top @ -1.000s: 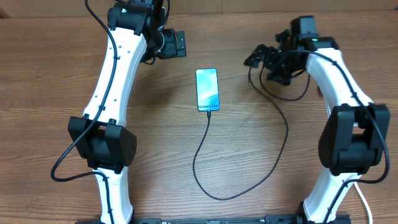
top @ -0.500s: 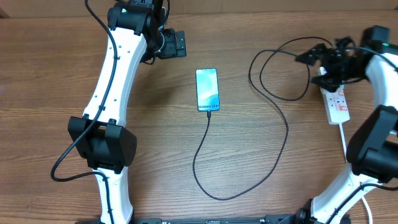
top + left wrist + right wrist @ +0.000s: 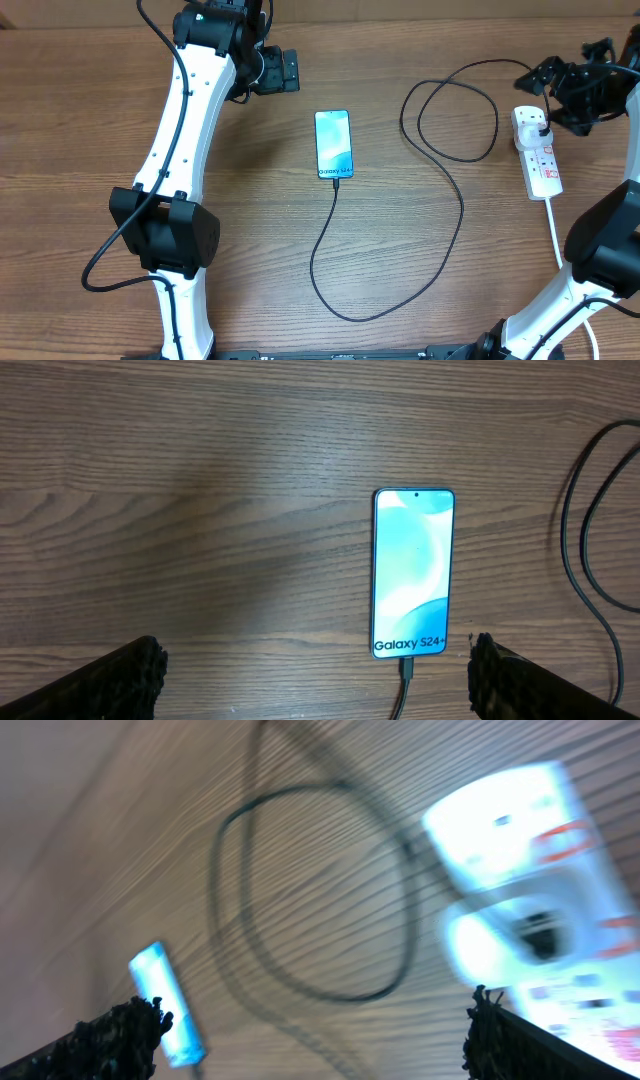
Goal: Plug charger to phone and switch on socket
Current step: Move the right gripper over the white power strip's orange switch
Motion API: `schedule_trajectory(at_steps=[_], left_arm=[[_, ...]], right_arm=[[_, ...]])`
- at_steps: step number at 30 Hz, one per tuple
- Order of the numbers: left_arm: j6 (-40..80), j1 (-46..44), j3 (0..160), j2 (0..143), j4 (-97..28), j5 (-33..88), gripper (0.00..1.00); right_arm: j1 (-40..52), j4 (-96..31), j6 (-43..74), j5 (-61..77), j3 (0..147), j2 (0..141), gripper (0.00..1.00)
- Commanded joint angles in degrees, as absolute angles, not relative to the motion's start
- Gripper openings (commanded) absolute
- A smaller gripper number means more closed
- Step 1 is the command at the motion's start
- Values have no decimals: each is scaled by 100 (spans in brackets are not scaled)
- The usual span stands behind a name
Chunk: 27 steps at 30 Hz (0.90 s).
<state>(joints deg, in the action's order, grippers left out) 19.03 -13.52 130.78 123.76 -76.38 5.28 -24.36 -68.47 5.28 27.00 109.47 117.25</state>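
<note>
Left gripper, right gripper both wide, empty. Sloppy press could shove the socket — or knock the charger loose.

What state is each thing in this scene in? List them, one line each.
phone: face up, screen lit, cable in its bottom edge.
charger: tip at the phone, white plug in the socket.
socket: charger plugged in; switch position unreadable.
left gripper: open, empty.
right gripper: open, empty, near the socket.
</note>
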Motion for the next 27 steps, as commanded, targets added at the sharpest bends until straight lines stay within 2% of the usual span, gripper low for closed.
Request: schedule_trajectory(at_steps=[1, 27], left_arm=[[1778, -1389, 13146, 12363, -7649, 445, 100], [1778, -1389, 13146, 12363, -7647, 445, 100]], right_arm=[[-2532, -6687, 858, 1789, 11102, 11563, 100], [-2578, -6173, 1216, 1247, 11096, 12335, 100]])
